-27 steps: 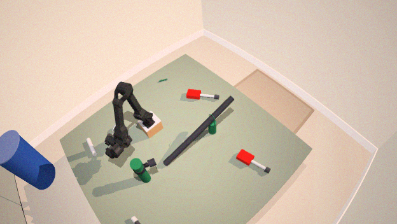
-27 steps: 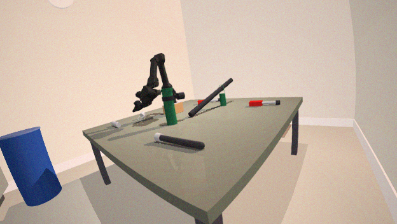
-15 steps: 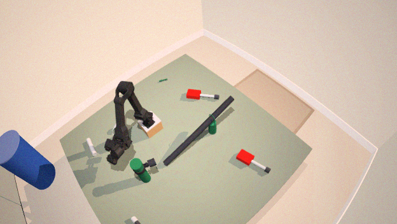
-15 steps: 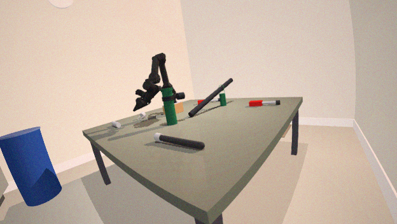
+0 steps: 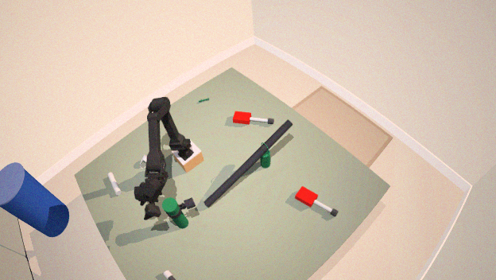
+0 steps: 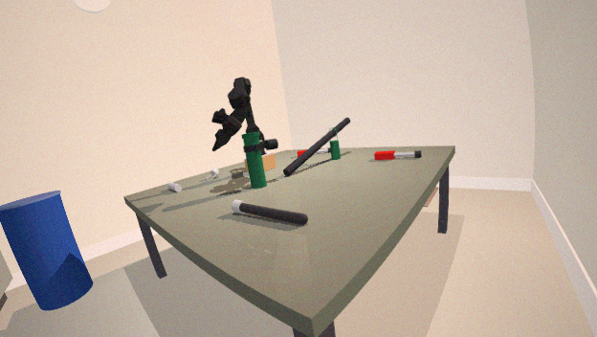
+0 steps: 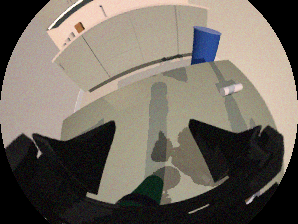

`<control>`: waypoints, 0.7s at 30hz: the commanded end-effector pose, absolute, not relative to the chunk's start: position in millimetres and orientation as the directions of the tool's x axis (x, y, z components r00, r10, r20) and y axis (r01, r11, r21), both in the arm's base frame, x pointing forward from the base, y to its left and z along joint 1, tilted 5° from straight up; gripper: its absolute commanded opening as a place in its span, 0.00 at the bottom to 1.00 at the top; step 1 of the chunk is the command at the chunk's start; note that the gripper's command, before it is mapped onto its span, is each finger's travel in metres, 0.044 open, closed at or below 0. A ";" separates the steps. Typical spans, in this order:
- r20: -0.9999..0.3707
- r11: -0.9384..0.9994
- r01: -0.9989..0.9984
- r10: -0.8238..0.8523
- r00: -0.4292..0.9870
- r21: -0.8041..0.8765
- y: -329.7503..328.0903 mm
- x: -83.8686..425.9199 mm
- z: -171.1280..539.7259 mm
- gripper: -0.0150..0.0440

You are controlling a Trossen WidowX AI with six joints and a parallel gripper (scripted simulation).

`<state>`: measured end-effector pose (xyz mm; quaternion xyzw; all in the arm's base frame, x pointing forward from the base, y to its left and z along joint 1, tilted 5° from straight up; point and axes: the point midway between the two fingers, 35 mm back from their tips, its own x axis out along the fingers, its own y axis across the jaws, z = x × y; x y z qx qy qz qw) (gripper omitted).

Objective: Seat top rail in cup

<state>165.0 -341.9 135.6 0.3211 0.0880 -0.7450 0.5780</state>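
The dark rail (image 5: pixel 238 175) (image 6: pixel 311 149) slants through the wire loop on the short green post (image 5: pixel 265 160) (image 6: pixel 335 150). Its lower end is low at or near the table, apart from the dark end cup (image 5: pixel 190 204) (image 6: pixel 271 144). The cup sticks out from the black band (image 6: pixel 253 147) high on the big green post (image 5: pixel 181 221) (image 6: pixel 257 173), just under its cap. That post also shows at the bottom of the wrist view (image 7: pixel 151 189). My gripper (image 5: pixel 140 208) (image 6: pixel 214 134) (image 7: pixel 153 124) is open and empty, raised beside the big post, on the side away from the rail.
A wooden box (image 5: pixel 193 163) (image 6: pixel 268 163) is by the arm's base. A white cylinder (image 5: pixel 114 184) (image 6: pixel 174 187) (image 7: pixel 231 89) and a small white fitting (image 6: pixel 213 174) lie left. A dark rod with a white end (image 6: pixel 275 213) lies in front. Two red-handled tools (image 5: pixel 242 118) (image 5: pixel 306 196) lie one on each side of the rail.
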 end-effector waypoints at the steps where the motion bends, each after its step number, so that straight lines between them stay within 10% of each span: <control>1: -0.577 -0.195 0.948 -0.817 -0.015 0.252 -334.5 194.2 154.4 1.00; 21: -0.802 0.787 0.615 -0.395 0.448 -0.044 -122.7 286.9 183.3 1.00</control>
